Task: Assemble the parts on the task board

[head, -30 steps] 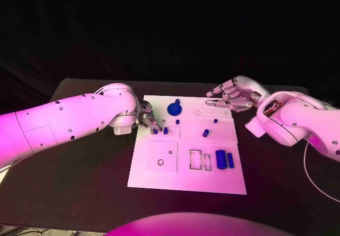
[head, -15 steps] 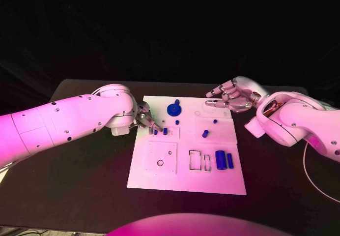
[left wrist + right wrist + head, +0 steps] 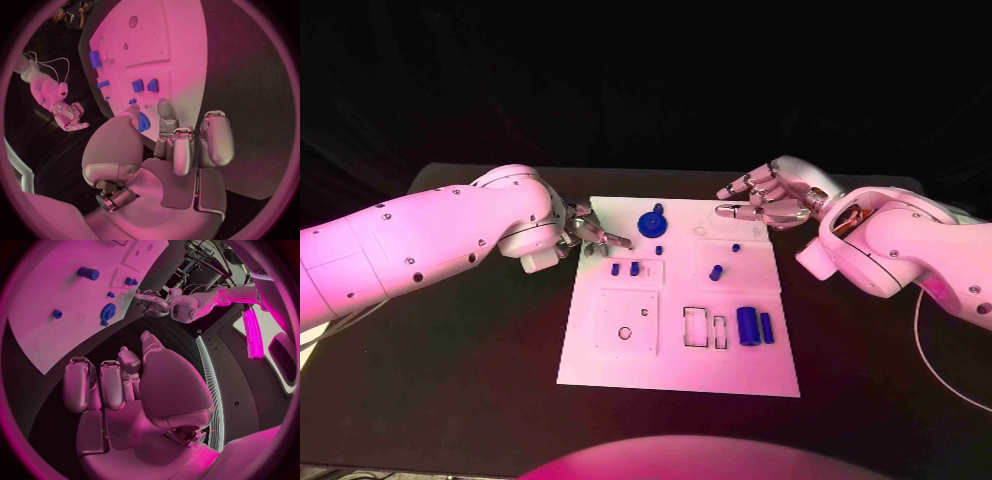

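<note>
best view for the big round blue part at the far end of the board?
Head view: the round blue part sits unobstructed on the task board, between both hands. In the right wrist view it is clear but small and off to the side. In the left wrist view the left hand partly hides it.

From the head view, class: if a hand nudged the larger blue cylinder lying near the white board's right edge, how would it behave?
The larger blue cylinder lies on its side, so it would probably roll. It looks rigid and likely light. The white board looks smooth, so it might also slide.
</note>
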You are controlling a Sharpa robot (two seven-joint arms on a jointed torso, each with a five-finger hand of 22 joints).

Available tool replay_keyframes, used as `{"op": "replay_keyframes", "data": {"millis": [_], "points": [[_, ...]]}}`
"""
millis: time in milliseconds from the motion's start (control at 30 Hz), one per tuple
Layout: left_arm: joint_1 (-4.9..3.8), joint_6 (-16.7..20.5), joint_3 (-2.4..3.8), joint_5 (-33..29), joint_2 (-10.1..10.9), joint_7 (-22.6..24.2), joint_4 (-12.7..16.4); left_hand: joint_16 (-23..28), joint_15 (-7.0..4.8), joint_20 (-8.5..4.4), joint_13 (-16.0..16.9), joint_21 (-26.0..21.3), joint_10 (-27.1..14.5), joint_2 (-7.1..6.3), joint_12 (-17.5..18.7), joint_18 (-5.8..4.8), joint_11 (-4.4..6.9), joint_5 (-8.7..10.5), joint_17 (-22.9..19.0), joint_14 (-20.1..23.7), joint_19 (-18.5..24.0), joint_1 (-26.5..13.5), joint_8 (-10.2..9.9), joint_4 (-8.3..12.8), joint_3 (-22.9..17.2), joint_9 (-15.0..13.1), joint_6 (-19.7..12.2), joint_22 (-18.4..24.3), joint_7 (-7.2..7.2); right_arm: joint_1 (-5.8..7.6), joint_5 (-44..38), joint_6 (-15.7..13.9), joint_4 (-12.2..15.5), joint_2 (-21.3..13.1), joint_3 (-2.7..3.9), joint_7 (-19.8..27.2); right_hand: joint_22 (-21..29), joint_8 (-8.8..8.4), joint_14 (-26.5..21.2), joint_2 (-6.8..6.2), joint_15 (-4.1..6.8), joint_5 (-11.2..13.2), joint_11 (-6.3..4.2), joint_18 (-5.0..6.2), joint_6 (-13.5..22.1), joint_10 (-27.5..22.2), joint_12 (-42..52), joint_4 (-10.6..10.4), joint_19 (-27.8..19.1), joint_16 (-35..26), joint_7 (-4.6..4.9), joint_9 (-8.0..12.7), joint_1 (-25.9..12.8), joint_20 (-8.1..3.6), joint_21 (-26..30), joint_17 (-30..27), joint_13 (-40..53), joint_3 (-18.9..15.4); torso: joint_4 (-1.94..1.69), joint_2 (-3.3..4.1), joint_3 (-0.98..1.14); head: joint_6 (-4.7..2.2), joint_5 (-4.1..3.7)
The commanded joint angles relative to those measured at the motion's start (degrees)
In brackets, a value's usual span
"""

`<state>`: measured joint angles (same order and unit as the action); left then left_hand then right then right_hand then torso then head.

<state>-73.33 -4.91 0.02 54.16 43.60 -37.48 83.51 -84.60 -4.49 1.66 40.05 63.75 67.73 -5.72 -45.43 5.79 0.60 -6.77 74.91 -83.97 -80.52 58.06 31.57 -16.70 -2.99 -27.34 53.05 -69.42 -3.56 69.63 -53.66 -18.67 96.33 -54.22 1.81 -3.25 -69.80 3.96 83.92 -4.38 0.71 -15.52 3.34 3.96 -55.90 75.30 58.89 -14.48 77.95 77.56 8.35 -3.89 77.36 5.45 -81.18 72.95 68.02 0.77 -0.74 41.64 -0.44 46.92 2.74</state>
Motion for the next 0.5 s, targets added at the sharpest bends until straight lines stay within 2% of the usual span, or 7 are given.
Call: {"op": "replay_keyframes", "data": {"millis": [33, 67, 200, 267, 400, 433, 500], "points": [[-0.11, 6.8, 0.03, -9.4, 0.0, 9.1, -0.3, 10.1, 1.41, 1.03, -2.1, -16.5, -4.6, 0.62, 3.0, 2.77, -1.50, 0.15, -1.8, 0.6, 6.2, 1.0, -1.2, -0.1, 1.9, 1.0, -3.5, 11.9, -1.68, -0.04, -0.2, 0.7, 0.0, 0.0, 0.00, 0.5, 0.0, -0.05, 2.3, 0.38, 0.28, -0.2, -0.02, 0.52, -0.3, -0.5, -0.3, 0.1, -0.4, -0.3, -0.01, -0.1, 0.0, -0.18, 0.4, 0.0, -0.1, -0.3, -0.01, 0.01, 0.00, -0.08, -0.18], [-0.12, 7.9, -0.02, -9.8, -0.1, 11.3, -0.4, 18.4, 2.95, 1.83, -3.4, -27.3, -7.8, 1.13, 4.9, 4.28, -2.90, 0.01, -9.6, 4.9, 10.9, 2.5, -2.0, -0.2, 2.3, 1.7, -5.7, 19.7, -2.89, -0.04, -0.2, 0.7, 0.0, 0.0, 0.00, 0.4, 0.0, -0.05, 2.3, 0.38, 0.28, -0.2, -0.02, 0.52, -0.3, -0.5, -0.3, 0.1, -0.4, -0.3, -0.01, -0.1, 0.0, -0.18, 0.4, 0.0, -0.1, -0.3, -0.01, 0.01, 0.00, -0.10, -0.19], [-0.02, 11.8, -0.71, -3.3, -0.9, 21.9, -0.7, 36.6, 4.61, 4.04, -7.3, -33.6, -14.4, 1.81, 9.7, 4.13, -5.19, -2.11, -26.1, 14.3, 13.4, 15.0, -3.7, 5.0, -0.2, 4.0, -9.3, 24.2, -5.35, -0.04, -0.2, 0.7, 0.0, -0.1, 0.00, 0.4, 0.1, -0.05, 2.3, 0.38, 0.28, -0.2, -0.02, 0.52, -0.3, -0.5, -0.3, 0.1, -0.4, -0.3, -0.01, -0.1, 0.0, -0.18, 0.4, -0.1, -0.1, -0.3, -0.06, 0.03, -0.05, -0.37, -0.32], [0.21, 13.5, -1.10, 1.6, -1.6, 26.6, -0.8, 40.2, 5.12, 4.75, -10.6, -36.3, -17.1, 1.58, 13.5, 4.32, -5.98, -1.22, -28.9, 16.2, 14.2, 20.4, -5.2, 7.3, -1.9, 5.8, -9.9, 26.4, -5.44, -0.04, -0.2, 0.7, 0.0, 0.0, 0.00, 0.4, 0.2, -0.03, 2.3, 0.38, 0.28, -0.2, -0.03, 0.55, -0.3, -0.5, -0.4, 0.1, -0.5, -0.4, -0.02, -0.1, -0.1, -0.18, 0.5, -0.1, -0.1, -0.4, -0.06, 0.05, -0.09, -0.49, -0.63], [1.29, 15.9, -1.85, 13.9, -3.1, 35.2, -0.9, 42.7, 5.05, 4.43, -16.5, -38.2, -17.9, 0.94, 19.3, 4.77, -5.86, -0.89, -31.2, 16.3, 13.4, 28.7, -8.7, 11.1, -5.8, 9.3, -9.4, 28.4, -5.26, -0.04, -0.2, 0.7, -0.2, 0.0, -0.01, 0.5, 0.3, -0.02, 2.3, 0.43, 0.29, -0.4, -0.04, 0.56, -0.3, -0.7, -0.5, 0.1, -0.5, -0.5, -0.03, -0.1, 0.1, -0.19, 0.5, -0.3, -0.2, -0.4, 0.02, 0.05, -0.13, -0.71, -0.81], [1.58, 16.1, -1.95, 17.1, -3.4, 36.4, -0.9, 43.5, 4.83, 4.60, -19.6, -38.5, -16.1, 0.90, 21.7, 4.33, -6.12, -0.14, -32.2, 15.6, 12.6, 29.3, -10.6, 11.1, -7.1, 11.2, -8.0, 28.8, -4.92, -0.04, -0.2, 0.7, -0.2, 0.0, -0.01, 0.5, 0.3, -0.02, 2.3, 0.43, 0.29, -0.4, -0.04, 0.56, -0.3, -0.7, -0.5, 0.1, -0.5, -0.5, -0.03, -0.1, 0.1, -0.19, 0.5, -0.3, -0.2, -0.4, 0.06, 0.06, -0.11, -0.76, -0.94], [2.02, 16.2, -2.10, 22.7, -4.1, 37.9, -1.1, 44.3, 5.32, 4.04, -22.8, -39.0, -14.7, -0.74, 24.2, 4.97, -5.93, -0.02, -33.2, 14.8, 12.0, 29.7, -12.6, 11.7, -7.7, 13.2, -6.5, 29.4, -4.20, -0.04, -0.2, 0.7, -0.2, 0.0, -0.01, 0.5, 0.3, -0.02, 2.3, 0.43, 0.29, -0.4, -0.04, 0.56, -0.3, -0.7, -0.5, 0.1, -0.5, -0.5, -0.03, -0.1, 0.1, -0.19, 0.5, -0.3, -0.2, -0.4, 0.10, 0.08, -0.10, -0.87, -0.92]]}}
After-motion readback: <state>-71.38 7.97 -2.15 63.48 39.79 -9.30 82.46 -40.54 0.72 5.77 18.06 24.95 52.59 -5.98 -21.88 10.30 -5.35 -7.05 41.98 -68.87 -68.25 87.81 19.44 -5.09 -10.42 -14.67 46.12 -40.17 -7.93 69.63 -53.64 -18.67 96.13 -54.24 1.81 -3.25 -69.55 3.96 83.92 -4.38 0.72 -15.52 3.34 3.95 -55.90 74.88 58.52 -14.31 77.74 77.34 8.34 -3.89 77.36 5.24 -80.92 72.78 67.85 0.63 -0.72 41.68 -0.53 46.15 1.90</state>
